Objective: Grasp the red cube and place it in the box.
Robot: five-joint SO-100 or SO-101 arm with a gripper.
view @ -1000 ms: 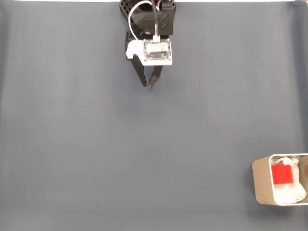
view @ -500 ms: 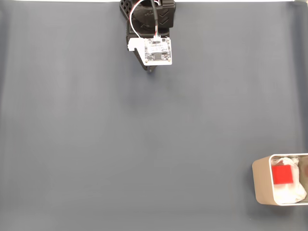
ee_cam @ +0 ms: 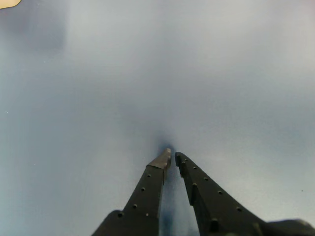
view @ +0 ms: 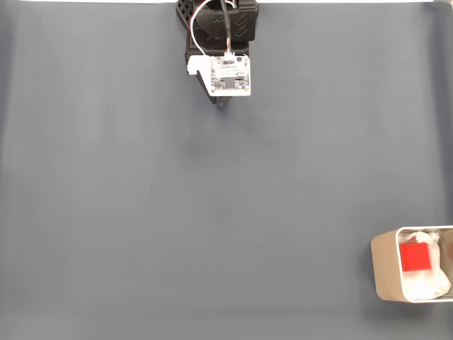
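Down between the wrist camera's two black fingers, the gripper [ee_cam: 173, 158] is all but closed, tips nearly touching, holding nothing, just above the blue-grey mat [ee_cam: 98, 98]. From the fixed view it sits tucked under the arm [view: 221, 42] at the top edge. Well apart, at the lower right, the red cube [view: 415, 257] lies on white lining inside the beige box [view: 383, 265], so the placing looks done. Little seems at risk; the fingertips might scrape the mat if the arm dips. That mat [view: 141, 212] is plain and flat, with a pale strip [view: 318, 1] beyond its far edge.
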